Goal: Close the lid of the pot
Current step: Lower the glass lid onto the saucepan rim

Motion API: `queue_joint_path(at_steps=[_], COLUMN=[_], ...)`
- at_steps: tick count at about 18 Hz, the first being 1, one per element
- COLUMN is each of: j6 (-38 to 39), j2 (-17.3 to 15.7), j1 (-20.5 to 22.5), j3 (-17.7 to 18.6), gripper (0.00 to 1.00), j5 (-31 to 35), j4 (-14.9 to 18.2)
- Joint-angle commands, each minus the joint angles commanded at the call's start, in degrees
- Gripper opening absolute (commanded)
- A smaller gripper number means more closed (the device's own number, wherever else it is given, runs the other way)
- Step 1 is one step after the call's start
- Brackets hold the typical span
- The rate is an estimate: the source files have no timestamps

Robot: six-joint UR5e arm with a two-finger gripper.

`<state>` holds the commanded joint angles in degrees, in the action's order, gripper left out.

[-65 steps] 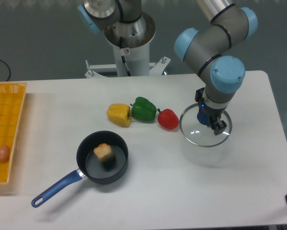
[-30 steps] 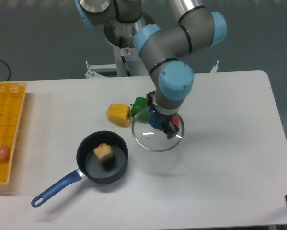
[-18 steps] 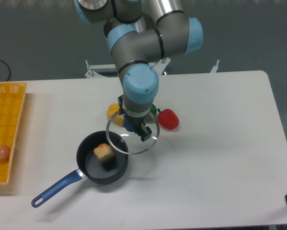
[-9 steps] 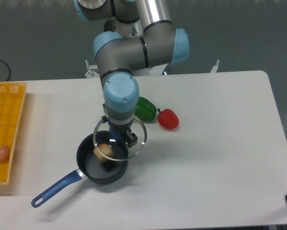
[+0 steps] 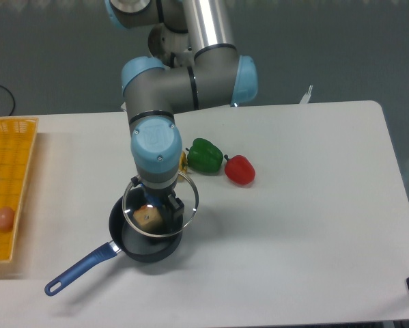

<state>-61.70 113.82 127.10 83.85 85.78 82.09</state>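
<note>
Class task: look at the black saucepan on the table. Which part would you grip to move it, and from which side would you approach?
Grip the long blue handle, coming down from above. It sticks out toward the front-left, lies low along the table with bare space around it, and stays clear of the lid the gripper holds over the saucepan.

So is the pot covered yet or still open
Still open. The lid hangs in the gripper above the pot, offset up and right; the pot's lower-left rim stays uncovered.

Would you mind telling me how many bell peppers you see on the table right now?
3: a green pepper, a red pepper to its right, and a yellow sliver, mostly hidden behind the arm.
</note>
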Motion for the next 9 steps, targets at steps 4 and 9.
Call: queue_joint_path(at_steps=[4,9], j6=[0.62,2.55], j2=[0.52,1.93], j1=[-0.97,-2.03], j3=[-0.35,-0.53], gripper=[0.63,0.63], j5=[-0.09,0.0], j4=[-0.44,-2.55])
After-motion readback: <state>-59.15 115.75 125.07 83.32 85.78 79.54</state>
